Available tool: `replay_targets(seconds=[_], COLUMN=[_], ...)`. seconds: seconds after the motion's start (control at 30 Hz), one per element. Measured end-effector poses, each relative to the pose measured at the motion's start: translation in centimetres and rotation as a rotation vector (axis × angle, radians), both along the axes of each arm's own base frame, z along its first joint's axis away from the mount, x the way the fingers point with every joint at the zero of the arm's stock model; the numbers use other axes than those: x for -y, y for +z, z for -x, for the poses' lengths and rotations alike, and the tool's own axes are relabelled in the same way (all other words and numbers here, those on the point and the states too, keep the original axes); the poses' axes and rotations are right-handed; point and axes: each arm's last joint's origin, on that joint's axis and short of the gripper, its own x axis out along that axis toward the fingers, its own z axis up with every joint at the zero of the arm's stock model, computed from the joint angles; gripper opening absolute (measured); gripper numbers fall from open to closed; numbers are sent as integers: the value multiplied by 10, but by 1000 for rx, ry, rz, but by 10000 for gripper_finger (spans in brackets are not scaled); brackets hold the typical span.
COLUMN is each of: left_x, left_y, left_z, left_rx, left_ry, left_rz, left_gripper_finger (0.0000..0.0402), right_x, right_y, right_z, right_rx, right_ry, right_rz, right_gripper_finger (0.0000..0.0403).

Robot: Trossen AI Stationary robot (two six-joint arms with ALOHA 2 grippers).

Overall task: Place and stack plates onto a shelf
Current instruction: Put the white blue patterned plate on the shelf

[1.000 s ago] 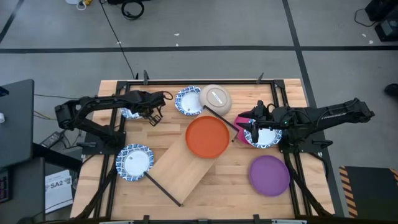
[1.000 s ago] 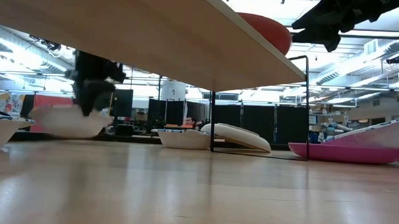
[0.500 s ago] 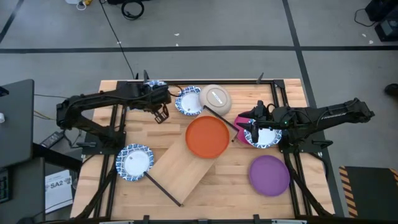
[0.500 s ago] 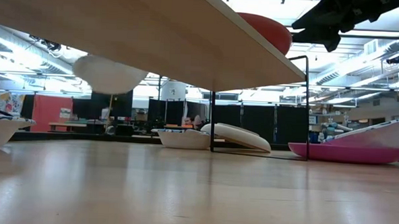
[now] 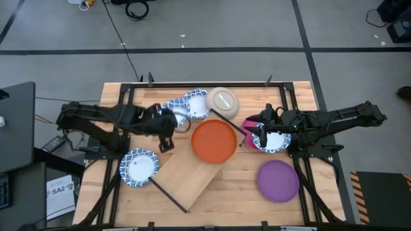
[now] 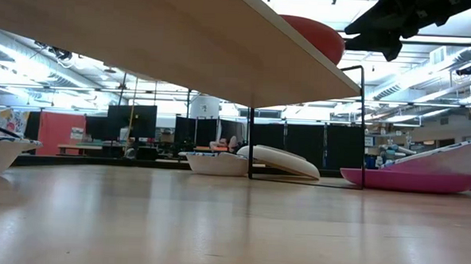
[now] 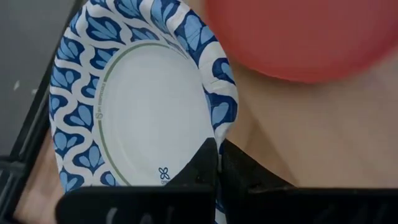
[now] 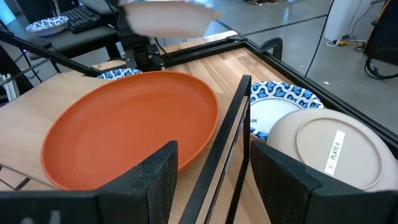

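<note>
Pinching a round blue-patterned plate (image 7: pixel 137 106) (glossy white centre), left gripper (image 7: pixel 217 163) jaws

Floor (image 5: pixel 225 25): grey, smooth, crossed by dark tape lines (image 5: pixel 212 49), one running across beyond the desk and others angling off toward the corners. Black cable (image 5: pixel 122 45) trails over the floor to the desk's far edge; a coiled bundle (image 5: pixel 136 9) lies near the frame's top.

Desk (image 5: pixel 244 179): light wood planks, set in a black metal frame.

Beside the desk: a dark side table (image 5: pixel 16 128), and a white sheet with printed lettering (image 5: pixel 61 192) on the floor.

Room seen from the low view: ceiling light strips (image 6: pixel 429 77), bright overhead. Black partition panels (image 6: pixel 314 147) along the far side, a red panel (image 6: pixel 48 132), a dark monitor (image 6: pixel 132 121).
</note>
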Motion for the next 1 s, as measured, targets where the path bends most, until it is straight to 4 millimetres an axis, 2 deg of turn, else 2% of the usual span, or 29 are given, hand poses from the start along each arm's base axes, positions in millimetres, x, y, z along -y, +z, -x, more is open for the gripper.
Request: replay_targets(seconds=[0.57,0.8,1.0], left_x=[101,128,145], left_y=[2,8,-8], left_z=[33,37,29], left_rx=[107,229,181], left_ry=[-193,-264,-300], left_rz=[172,210,178], left_gripper_finger=[6,6,6], right_x=[0,0,0], right_y=[0,0,0], right_z=[0,0,0], right_rx=[0,0,0], right_ry=[0,1,1], right_rz=[2,2,2], right_gripper_finger=[206,206,206])
